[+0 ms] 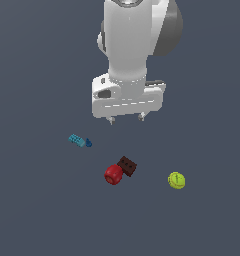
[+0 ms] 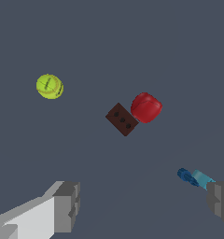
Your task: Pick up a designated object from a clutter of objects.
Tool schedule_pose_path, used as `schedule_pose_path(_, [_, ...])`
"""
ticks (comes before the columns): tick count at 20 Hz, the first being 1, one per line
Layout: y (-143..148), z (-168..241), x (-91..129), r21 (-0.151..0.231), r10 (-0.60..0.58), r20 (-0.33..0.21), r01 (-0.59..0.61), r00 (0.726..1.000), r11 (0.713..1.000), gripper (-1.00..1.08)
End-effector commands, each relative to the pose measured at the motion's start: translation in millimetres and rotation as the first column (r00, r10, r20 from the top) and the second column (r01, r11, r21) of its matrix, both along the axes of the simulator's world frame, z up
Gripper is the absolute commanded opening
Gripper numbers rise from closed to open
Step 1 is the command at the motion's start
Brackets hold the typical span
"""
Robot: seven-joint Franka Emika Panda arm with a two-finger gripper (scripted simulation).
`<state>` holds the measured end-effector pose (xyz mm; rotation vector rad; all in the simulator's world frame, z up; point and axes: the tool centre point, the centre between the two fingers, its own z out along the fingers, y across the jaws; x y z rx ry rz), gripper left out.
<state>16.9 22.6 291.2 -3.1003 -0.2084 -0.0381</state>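
The tiny dark blue knobby piece (image 1: 88,143) lies on the grey floor, touching the end of the light teal ribbed block (image 1: 76,140). In the wrist view the blue piece (image 2: 185,176) lies beside the teal block (image 2: 202,179), near one fingertip (image 2: 220,200). My gripper (image 1: 126,118) hangs open and empty above the floor, up and toward the exterior view's right of the blue piece. In the wrist view the gripper (image 2: 144,203) has its fingers wide apart.
A red ball (image 1: 113,174) touches a dark brown block (image 1: 127,166) in the middle of the exterior view. A yellow-green ball (image 1: 176,180) lies alone toward the exterior view's right. The wrist view shows the red ball (image 2: 146,107), brown block (image 2: 122,119) and yellow-green ball (image 2: 49,86).
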Motion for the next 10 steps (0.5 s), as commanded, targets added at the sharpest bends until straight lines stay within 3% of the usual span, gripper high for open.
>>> schedule_pose_path(1, [-10, -10, 0, -0.001, 0.029, 0.0, -0.029, 1.0, 1.0, 1.0])
schedule_pose_path(10, [-54, -57, -5, -0.007, 0.165, 0.002, -0.165, 0.986, 0.986, 1.0])
